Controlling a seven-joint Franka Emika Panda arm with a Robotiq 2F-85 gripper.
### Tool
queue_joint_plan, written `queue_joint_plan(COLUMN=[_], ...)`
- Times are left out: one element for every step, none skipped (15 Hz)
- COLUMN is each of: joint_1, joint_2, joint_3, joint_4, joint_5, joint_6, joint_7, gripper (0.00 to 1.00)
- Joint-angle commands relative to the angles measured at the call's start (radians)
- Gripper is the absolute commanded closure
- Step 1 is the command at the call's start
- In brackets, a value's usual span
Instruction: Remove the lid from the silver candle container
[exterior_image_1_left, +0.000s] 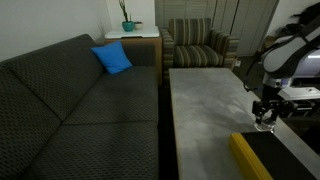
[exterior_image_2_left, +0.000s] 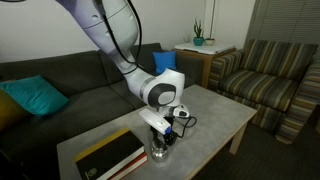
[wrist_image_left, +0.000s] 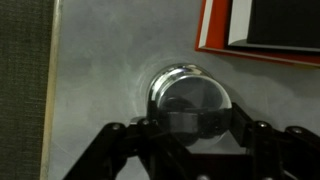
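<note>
The silver candle container (wrist_image_left: 190, 98) is a small round shiny tin with its lid on, standing on the grey table. In the wrist view my gripper (wrist_image_left: 194, 118) straddles it, one finger against each side of the lid. In both exterior views the gripper (exterior_image_2_left: 161, 146) (exterior_image_1_left: 265, 122) is lowered over the tin, which the fingers mostly hide there. The tin stands right beside the corner of the black book with the yellow edge (exterior_image_2_left: 110, 156).
The black book (exterior_image_1_left: 268, 158) lies flat on a red book on the grey table (exterior_image_1_left: 205, 105) near its front end, and its corner shows in the wrist view (wrist_image_left: 262, 28). A dark sofa (exterior_image_1_left: 80, 110) runs along the table's side, a striped armchair (exterior_image_2_left: 268, 78) beyond its far end.
</note>
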Motion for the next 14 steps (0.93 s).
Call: queue_joint_plan(joint_1=[-0.003,-0.003,0.0,0.003,0.003,0.005,0.006,0.006,0.004,-0.007,-0.008,-0.01,-0.015,-0.022], joint_2=[-0.063,-0.074,-0.085,-0.094,-0.109,-0.122,-0.135,-0.149,-0.159,-0.167,-0.172,-0.18,-0.181,-0.179], joint_3=[-0.001,-0.003,-0.009,-0.016,-0.02,-0.027,-0.033,-0.039,-0.044,-0.039,-0.043,-0.046,-0.045,-0.041], joint_4=[-0.101,-0.121,-0.142,-0.161,-0.192,-0.218,-0.249,-0.279,-0.307,-0.326,-0.348,-0.367,-0.383,-0.393], joint_5=[-0.004,-0.003,-0.003,-0.003,-0.001,-0.001,0.001,0.002,0.005,-0.012,-0.011,-0.011,-0.009,-0.006], joint_6=[0.043,0.052,0.06,0.071,0.088,0.098,0.114,0.129,0.145,0.155,0.171,0.176,0.186,0.194], joint_7=[-0.017,-0.013,-0.003,0.006,0.011,0.019,0.029,0.035,0.043,0.059,0.067,0.074,0.075,0.074], gripper=[0.56,0.56,0.56,0.56,0.56,0.56,0.56,0.56,0.56,0.56,0.56,0.56,0.56,0.56])
